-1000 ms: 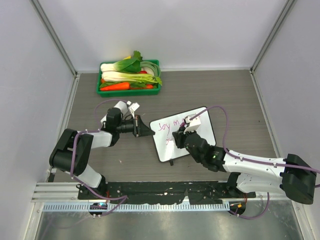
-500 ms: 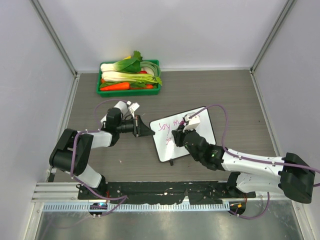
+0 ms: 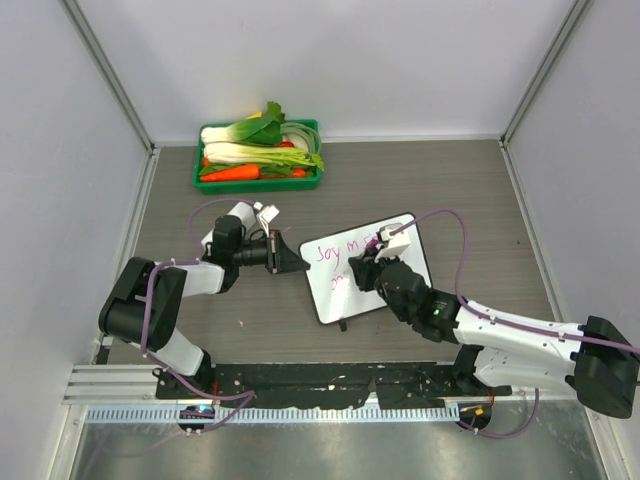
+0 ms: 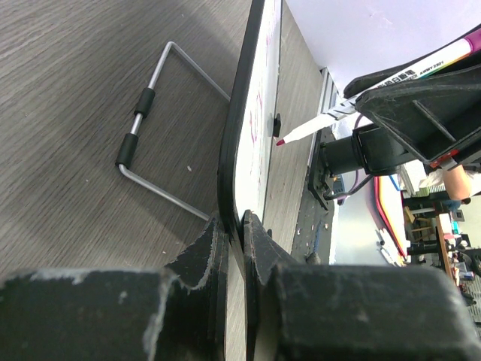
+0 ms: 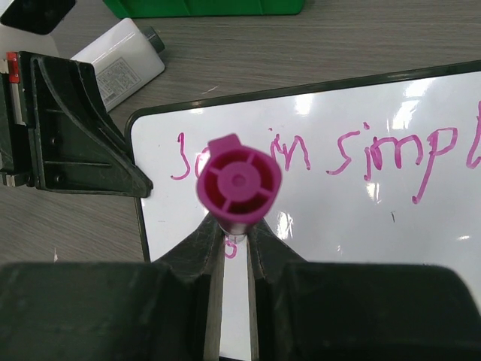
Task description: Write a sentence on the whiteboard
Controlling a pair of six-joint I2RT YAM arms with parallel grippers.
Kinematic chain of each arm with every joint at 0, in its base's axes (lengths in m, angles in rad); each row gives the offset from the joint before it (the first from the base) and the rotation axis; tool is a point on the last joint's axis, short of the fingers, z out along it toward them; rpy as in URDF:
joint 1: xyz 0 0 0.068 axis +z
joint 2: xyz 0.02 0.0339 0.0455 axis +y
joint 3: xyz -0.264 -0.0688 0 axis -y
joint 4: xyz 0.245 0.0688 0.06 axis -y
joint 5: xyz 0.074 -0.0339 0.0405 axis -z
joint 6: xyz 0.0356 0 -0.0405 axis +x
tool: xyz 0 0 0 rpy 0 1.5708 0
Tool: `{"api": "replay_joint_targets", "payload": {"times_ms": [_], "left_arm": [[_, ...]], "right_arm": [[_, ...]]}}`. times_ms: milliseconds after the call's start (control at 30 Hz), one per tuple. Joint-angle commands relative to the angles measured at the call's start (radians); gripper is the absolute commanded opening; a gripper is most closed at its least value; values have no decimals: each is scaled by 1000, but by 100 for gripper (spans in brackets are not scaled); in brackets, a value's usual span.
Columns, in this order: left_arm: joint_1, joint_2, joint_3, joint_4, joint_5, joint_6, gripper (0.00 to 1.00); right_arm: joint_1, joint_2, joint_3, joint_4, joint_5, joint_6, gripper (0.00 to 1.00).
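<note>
The right gripper [image 5: 235, 226] is clamping a magenta-capped marker [image 5: 239, 183], its tip pointing at the glossy whiteboard [image 5: 338, 218]. The board is leaning on a bent wire stand [image 4: 161, 128] mid-table. The left gripper [image 4: 234, 226] is pinching its thin dark edge. The sentence [image 5: 361, 154] is running across it in pink cursive. The green tray [image 3: 258, 185], well apart at the back, is holding leafy greens and a carrot [image 3: 232, 172].
</note>
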Motion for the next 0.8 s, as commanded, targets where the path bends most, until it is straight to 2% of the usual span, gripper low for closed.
{"api": "replay_joint_targets", "payload": {"times_ms": [0, 367, 767], "left_arm": [[-15, 20, -5, -34, 1, 59, 0], [-14, 18, -10, -34, 3, 57, 0], [-14, 22, -7, -31, 3, 57, 0]], "right_arm": [[-13, -11, -5, 41, 5, 0, 1], [-22, 40, -22, 38, 2, 17, 1], [-24, -28, -62, -31, 5, 24, 1]]}}
